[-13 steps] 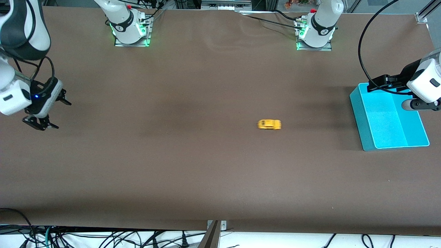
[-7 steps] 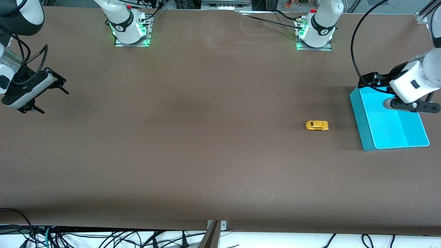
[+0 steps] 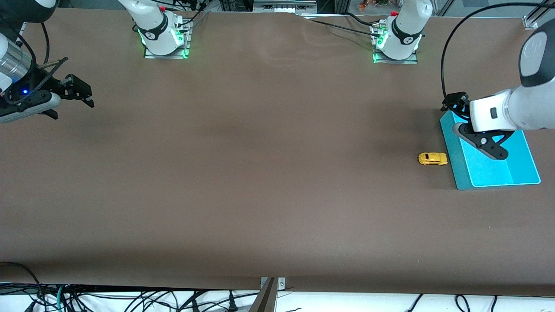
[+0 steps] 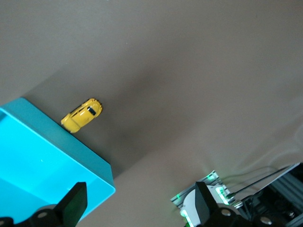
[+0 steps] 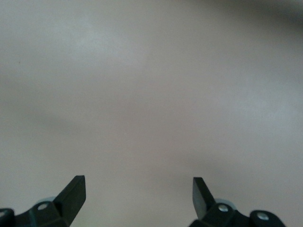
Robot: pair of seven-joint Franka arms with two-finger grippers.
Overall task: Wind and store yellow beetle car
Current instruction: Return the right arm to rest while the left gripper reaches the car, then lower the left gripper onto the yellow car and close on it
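Your car (image 3: 432, 158) sits on the brown table (image 3: 260, 173), on its wheels, at the left arm's end, touching or just beside the outer wall of the blue bin (image 3: 453, 147); in the left wrist view its nose seems to meet that wall, though you cannot be sure of contact. It is a tiny, bright yellow toy with a rounded beetle body, dark windows and small dark wheels, far smaller than either gripper. Your left gripper (image 3: 475, 125) hangs over the bin's near wall, jaws spread wide and empty, with the car (image 4: 81, 115) in sight of its wrist camera. Your right gripper (image 3: 71, 93) waits over the table at the right arm's end, jaws also wide and empty, seeing only bare table. The step in hand looks to be picking the car up for storing. To do it well, bring the left gripper off the bin and over the car, turn the fingers to close across the body's narrow width, and come straight down. Mind the bin wall: one finger would have little room there in a lengthwise grip, so keep to the free sides. Close gently; a light, wheeled toy can roll or squirt out of the pads.
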